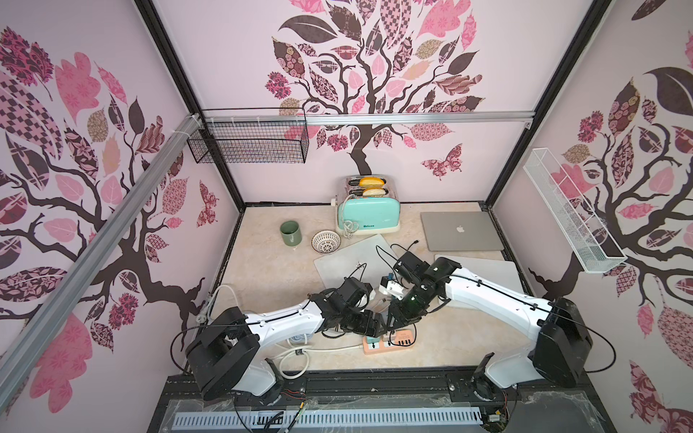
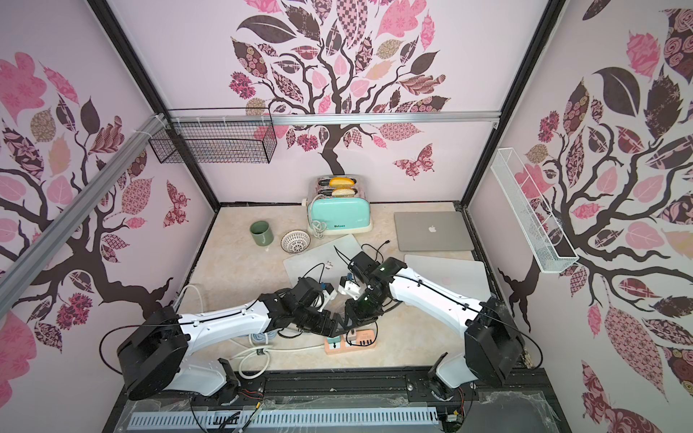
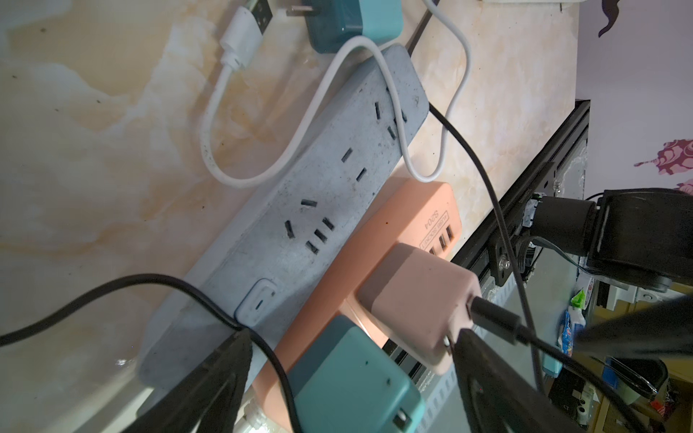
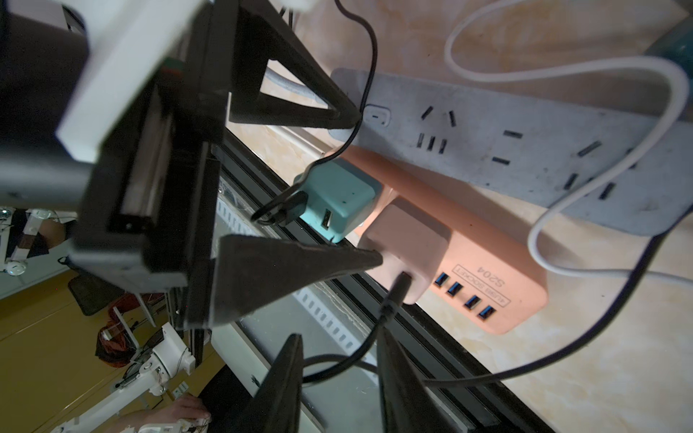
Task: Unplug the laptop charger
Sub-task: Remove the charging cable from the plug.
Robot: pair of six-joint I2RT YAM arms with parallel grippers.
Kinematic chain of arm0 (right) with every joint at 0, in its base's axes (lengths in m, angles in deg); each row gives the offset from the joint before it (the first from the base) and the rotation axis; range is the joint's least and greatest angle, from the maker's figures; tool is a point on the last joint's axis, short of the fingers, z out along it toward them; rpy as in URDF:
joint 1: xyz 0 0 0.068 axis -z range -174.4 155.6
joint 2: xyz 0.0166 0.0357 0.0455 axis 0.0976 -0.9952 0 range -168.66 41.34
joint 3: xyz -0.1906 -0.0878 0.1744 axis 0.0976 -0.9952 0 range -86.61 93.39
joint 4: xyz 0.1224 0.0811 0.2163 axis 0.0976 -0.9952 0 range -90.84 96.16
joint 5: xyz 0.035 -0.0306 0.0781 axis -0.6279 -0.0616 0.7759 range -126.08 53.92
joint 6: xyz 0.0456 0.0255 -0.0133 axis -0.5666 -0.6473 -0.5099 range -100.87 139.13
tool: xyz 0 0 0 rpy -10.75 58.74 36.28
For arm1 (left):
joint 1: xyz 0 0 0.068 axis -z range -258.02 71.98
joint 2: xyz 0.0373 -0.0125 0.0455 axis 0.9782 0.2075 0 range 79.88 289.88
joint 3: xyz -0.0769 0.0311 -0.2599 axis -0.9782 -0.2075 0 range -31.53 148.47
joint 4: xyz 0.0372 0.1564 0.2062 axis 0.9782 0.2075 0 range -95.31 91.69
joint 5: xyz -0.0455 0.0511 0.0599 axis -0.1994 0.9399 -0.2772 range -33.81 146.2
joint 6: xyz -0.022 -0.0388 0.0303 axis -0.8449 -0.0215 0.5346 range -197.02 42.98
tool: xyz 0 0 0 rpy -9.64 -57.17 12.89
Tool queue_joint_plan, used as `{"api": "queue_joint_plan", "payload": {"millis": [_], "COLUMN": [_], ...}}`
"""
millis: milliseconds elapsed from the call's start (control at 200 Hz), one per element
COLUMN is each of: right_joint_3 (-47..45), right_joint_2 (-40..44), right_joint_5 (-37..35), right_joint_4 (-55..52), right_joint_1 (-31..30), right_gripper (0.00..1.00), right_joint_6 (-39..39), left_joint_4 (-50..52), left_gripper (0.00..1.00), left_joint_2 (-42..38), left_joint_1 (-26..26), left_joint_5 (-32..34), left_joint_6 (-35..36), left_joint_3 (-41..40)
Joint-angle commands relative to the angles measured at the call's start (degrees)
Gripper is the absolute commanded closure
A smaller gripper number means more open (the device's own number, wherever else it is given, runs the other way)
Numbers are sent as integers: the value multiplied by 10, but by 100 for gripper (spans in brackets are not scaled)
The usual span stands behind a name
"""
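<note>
The laptop charger (image 3: 416,303) (image 4: 408,243) is a pale pink cube plugged into an orange power strip (image 3: 408,213) (image 4: 487,262) (image 1: 407,337) near the table's front edge. A black cable (image 3: 491,315) (image 4: 393,296) leaves the cube. My left gripper (image 3: 352,333) (image 1: 378,326) is open and straddles a teal adapter (image 3: 352,382) (image 4: 337,198) on the same strip. One of its fingers (image 4: 300,258) touches the charger's side. My right gripper (image 4: 339,337) (image 2: 348,322) hangs just in front of the charger with its jaws apart. The black cable passes between them.
A grey power strip (image 3: 318,195) (image 4: 525,150) lies against the orange one, with a white USB cable (image 3: 225,112) looped over it. A loose teal adapter (image 3: 352,22) lies beyond. Farther back are a closed laptop (image 1: 461,230), toaster (image 1: 369,213), green mug (image 1: 290,233) and white bowl (image 1: 326,241).
</note>
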Motion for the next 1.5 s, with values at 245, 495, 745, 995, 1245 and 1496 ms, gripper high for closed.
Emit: {"api": "queue_joint_plan", "payload": {"millis": [245, 495, 745, 995, 1245, 1496], "right_joint_3": [14, 22, 29, 32, 32, 23], "right_joint_2": [-14, -12, -19, -21, -31, -40], "right_joint_5": [11, -1, -16, -21, -19, 0], "right_joint_4": [-17, -32, -46, -49, -39, -28], "right_joint_1": [-2, -3, -3, -2, -2, -2], "right_gripper": [78, 72, 67, 63, 54, 58], "right_joint_6": [17, 23, 33, 39, 36, 35], "left_joint_4": [-1, -3, -1, -6, -9, -10], "left_gripper": [12, 12, 12, 12, 12, 12], "left_joint_2": [18, 21, 20, 21, 21, 18], "left_joint_1": [3, 3, 3, 2, 3, 3], "left_joint_5": [3, 3, 4, 6, 6, 10], "left_joint_6": [1, 3, 2, 2, -1, -2], "left_joint_3": [-17, -15, -16, -23, -26, -32]}}
